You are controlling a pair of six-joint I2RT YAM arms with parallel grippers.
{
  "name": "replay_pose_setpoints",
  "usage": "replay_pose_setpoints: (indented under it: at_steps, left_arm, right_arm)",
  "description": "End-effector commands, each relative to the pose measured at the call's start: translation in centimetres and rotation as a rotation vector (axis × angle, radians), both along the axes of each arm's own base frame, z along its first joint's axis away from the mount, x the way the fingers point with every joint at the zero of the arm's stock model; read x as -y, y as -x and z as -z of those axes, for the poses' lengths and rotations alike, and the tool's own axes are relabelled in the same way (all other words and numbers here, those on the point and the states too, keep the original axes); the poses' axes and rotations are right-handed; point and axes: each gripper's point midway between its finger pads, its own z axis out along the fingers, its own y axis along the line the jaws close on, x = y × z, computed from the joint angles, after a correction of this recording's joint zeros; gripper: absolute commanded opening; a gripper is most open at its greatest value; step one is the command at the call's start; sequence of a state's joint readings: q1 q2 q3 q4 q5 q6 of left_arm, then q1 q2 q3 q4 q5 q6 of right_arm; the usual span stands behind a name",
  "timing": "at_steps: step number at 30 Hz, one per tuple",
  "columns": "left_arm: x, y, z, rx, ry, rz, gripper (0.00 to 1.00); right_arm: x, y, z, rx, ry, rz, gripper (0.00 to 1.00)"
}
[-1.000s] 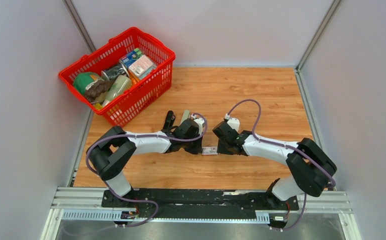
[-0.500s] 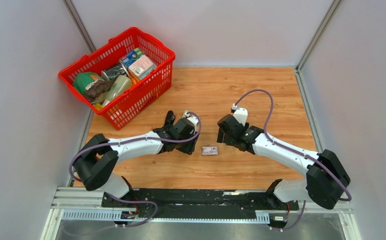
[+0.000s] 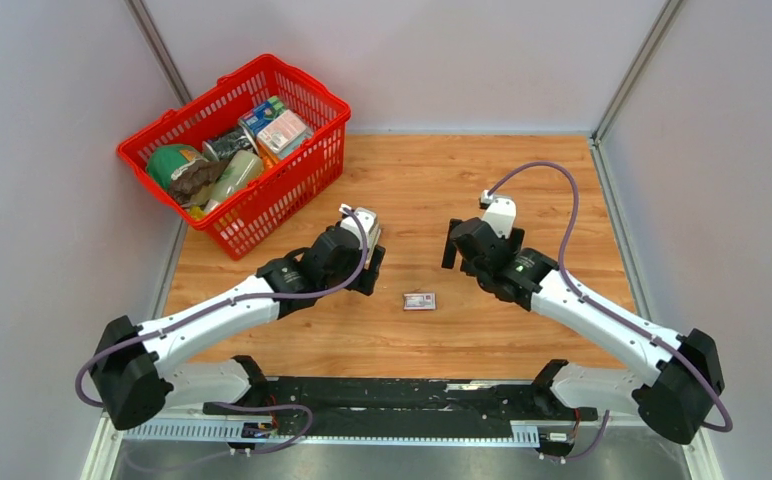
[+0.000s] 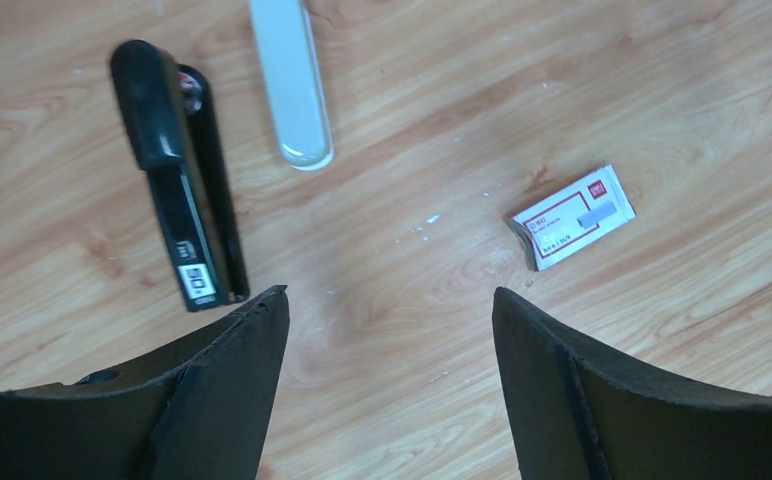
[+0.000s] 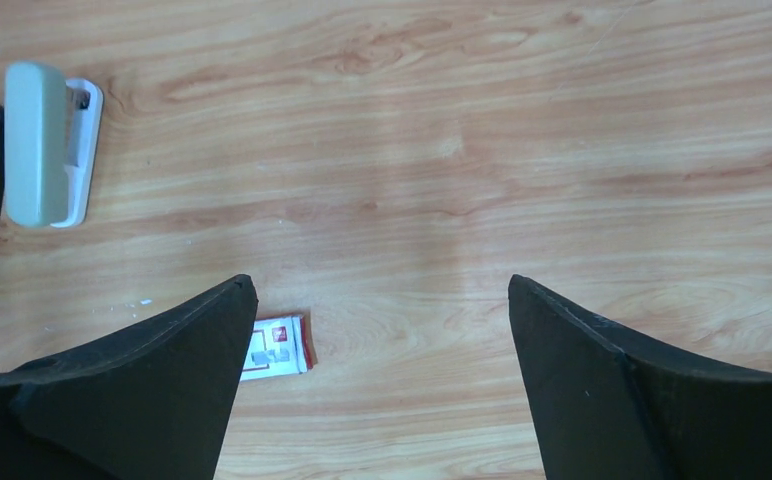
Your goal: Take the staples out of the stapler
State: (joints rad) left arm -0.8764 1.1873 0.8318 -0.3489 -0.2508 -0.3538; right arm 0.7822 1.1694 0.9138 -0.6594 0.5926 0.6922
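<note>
Hovering above the desk (image 4: 412, 400), left tool (image 4: 390, 300) and right tool (image 5: 382, 285) both gaped wide, holding nothing. The stapler (image 4: 177, 180) lay just beyond the left tool, near a grey-beige bar (image 4: 292, 85); no staples showed. Risk: an off-centre pinch could skid the slim stapler, or a tool could grab the white-red box (image 4: 572, 215) instead.

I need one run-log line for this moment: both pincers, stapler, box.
left pincer: open, empty | right pincer: open, empty | slim black wedge-shaped stapler: lying ungripped | white-and-red printed box: lying apart from stapler
</note>
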Motion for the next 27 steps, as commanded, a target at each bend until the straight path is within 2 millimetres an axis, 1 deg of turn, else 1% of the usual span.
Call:
replay_pose_setpoints:
  at_steps: [1,5,9,10,11,13,14,19,22,27]
  left_arm:
    - [-1.8,-0.9,-3.9,0.112,-0.025,-0.045,0.82]
    - [-3.1,-0.8,-5.7,0.154,-0.036,-0.067,0.82]
    - [-4.3,-0.4,-8.1,0.192,-0.02,-0.083,0.81]
    - [-4.7,-0.2,-8.3,0.198,-0.025,-0.085,0.81]
    - [-5.0,0.0,-9.1,0.213,-0.009,-0.09,0.81]
    - [-5.6,0.3,-9.9,0.232,0.001,-0.1,0.81]
    - [-6.0,0.3,-10.0,0.237,-0.003,-0.109,0.81]
    - [-7.4,0.9,-11.8,0.279,0.016,-0.125,0.81]
    - [-7.9,1.0,-12.3,0.296,0.007,-0.132,0.81]
    - [-7.9,0.9,-12.7,0.308,0.003,-0.121,0.81]
  right_arm:
    - [1.9,-1.1,-4.3,0.113,0.056,0.05,1.0]
    - [2.8,-1.4,-6.0,0.161,0.071,0.077,1.0]
    - [3.1,-1.6,-7.6,0.199,0.07,0.081,1.0]
    - [3.1,-1.6,-8.0,0.209,0.068,0.082,1.0]
    - [3.1,-1.6,-8.4,0.217,0.066,0.076,1.0]
    - [3.4,-1.6,-9.2,0.234,0.067,0.077,1.0]
    - [3.5,-1.5,-9.6,0.246,0.06,0.083,1.0]
    - [4.0,-1.2,-11.0,0.29,0.016,0.097,1.0]
    - [4.1,-1.1,-11.3,0.299,0.009,0.1,1.0]
    - [4.4,-1.3,-11.5,0.305,0.027,0.112,1.0]
